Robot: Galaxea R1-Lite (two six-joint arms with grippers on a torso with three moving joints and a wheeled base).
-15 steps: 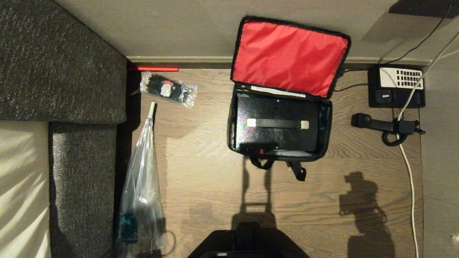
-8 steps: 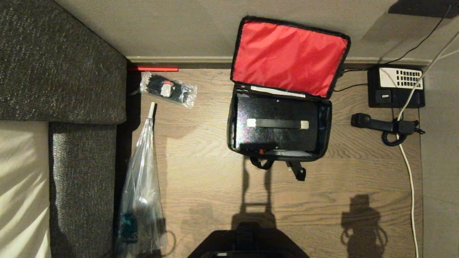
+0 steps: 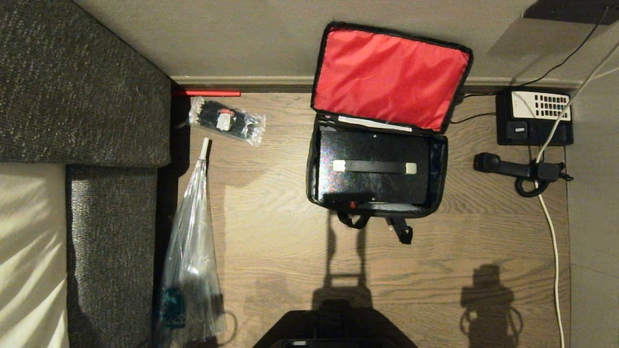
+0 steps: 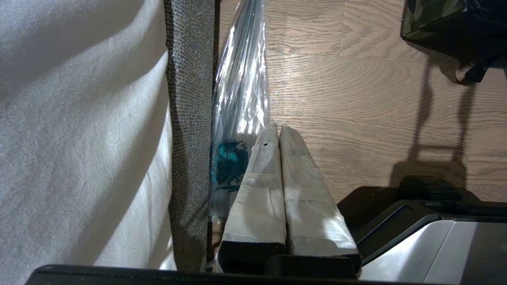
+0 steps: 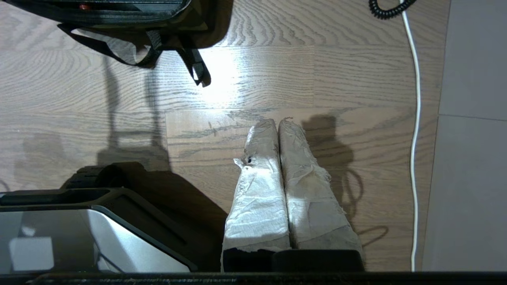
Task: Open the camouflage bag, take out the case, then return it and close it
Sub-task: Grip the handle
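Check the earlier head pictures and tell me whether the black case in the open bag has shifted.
No. The black case lies in the camouflage bag, its far edge just below the red flap and level with the phone base, as before.

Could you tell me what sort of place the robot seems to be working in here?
Probably a home or hotel-style room: a dark grey woven fabric sofa stands beside the wood-plank floor, and a black desk phone with a white keypad sits by the pale wall with its skirting board.
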